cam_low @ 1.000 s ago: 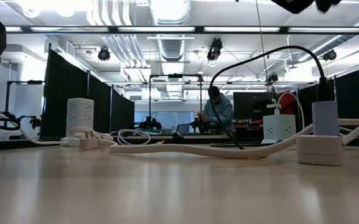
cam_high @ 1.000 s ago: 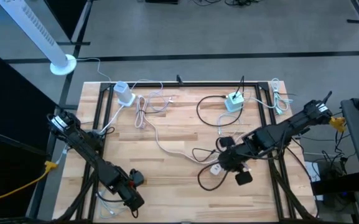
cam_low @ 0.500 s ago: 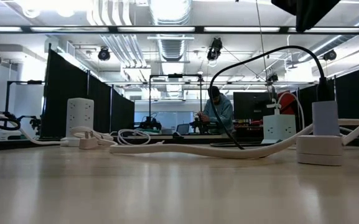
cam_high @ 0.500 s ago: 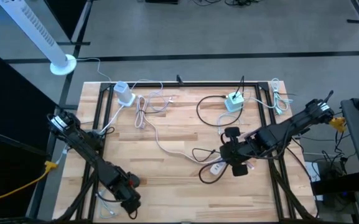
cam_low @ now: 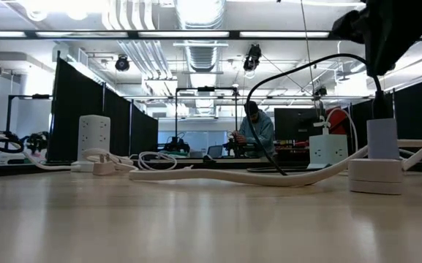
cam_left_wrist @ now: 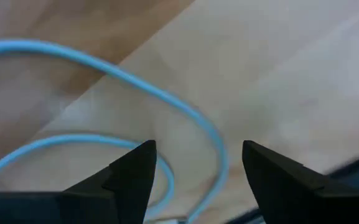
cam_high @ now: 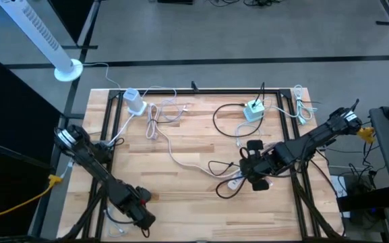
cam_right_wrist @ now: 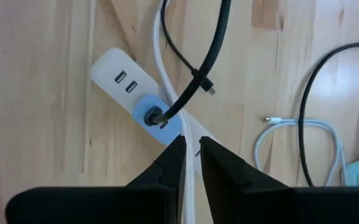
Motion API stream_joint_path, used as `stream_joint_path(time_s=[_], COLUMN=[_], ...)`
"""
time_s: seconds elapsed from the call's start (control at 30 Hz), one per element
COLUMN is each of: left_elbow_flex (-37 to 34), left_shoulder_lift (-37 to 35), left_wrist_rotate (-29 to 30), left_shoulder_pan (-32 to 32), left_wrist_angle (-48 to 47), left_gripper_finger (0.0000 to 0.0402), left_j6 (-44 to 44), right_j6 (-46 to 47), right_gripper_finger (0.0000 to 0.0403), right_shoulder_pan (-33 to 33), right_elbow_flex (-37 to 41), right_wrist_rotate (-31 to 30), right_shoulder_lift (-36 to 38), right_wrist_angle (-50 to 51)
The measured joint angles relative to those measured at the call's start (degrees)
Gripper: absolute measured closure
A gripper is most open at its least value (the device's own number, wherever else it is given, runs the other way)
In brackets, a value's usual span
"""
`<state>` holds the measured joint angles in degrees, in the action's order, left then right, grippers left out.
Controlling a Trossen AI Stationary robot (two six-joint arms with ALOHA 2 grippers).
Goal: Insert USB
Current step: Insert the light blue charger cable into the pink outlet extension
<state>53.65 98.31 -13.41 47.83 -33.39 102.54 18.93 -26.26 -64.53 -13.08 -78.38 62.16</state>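
Observation:
A white power strip [cam_right_wrist: 131, 78] with two USB ports lies on the wood, and a blue-grey adapter [cam_right_wrist: 156, 116] with a black cable is plugged into it. A second black cable ends in a small free plug [cam_right_wrist: 209, 90] beside it. My right gripper [cam_right_wrist: 190, 140] hangs shut over the strip [cam_high: 234, 182] and points steeply down, with nothing between its fingers. In the low view it [cam_low: 386, 33] hovers above the upright adapter [cam_low: 382, 139]. My left gripper [cam_left_wrist: 198, 146] stands open at the table's near left corner [cam_high: 140, 210], over a light blue cable loop [cam_left_wrist: 167, 99].
A white cord [cam_right_wrist: 160, 43] crosses the strip. White cables [cam_high: 181, 158] trail over the table's middle. A white charger block [cam_high: 135, 101] stands at the far left and a teal one [cam_high: 253, 109] at the far right. A person [cam_low: 254, 131] sits in the room behind.
My right gripper has come down toward the power strip and shifted a little toward the table's far left. In the low view it has dropped from the picture's top edge to just above the adapter. The strip and cables lie as before.

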Motion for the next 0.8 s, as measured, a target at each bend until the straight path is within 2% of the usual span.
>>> stream_joint_path(time_s=[0.2, 0.33, 0.5, 0.63, 0.8], left_elbow_flex=[1.5, 4.4, 8.9, 9.8, 9.5], left_shoulder_lift=[2.7, 2.6, 2.4, 4.1, 7.1], left_wrist_rotate=[-3.5, -1.7, -0.2, 0.5, -4.0], left_shoulder_pan=[0.3, 0.4, 1.4, 3.2, 5.2], left_wrist_angle=[-0.2, -0.9, -4.3, -6.3, -8.6], left_gripper_finger=[0.0161, 0.0165, 0.0177, 0.0184, 0.0179], left_j6=[1.2, 2.0, 7.1, 10.5, 14.2], right_j6=[0.6, 0.6, 0.8, 0.8, 0.9], right_gripper_finger=[0.0370, 0.0368, 0.0370, 0.0368, 0.0370], right_shoulder_pan=[0.0, 0.0, 0.0, 0.0, -0.1], right_elbow_flex=[1.0, 1.0, 1.0, 1.0, 1.1], right_wrist_rotate=[0.0, 0.0, 0.0, 0.0, 0.0], right_shoulder_lift=[0.0, 0.0, 0.0, 0.0, 0.0], right_wrist_angle=[-0.5, -1.4, -1.6, -1.7, -1.8])
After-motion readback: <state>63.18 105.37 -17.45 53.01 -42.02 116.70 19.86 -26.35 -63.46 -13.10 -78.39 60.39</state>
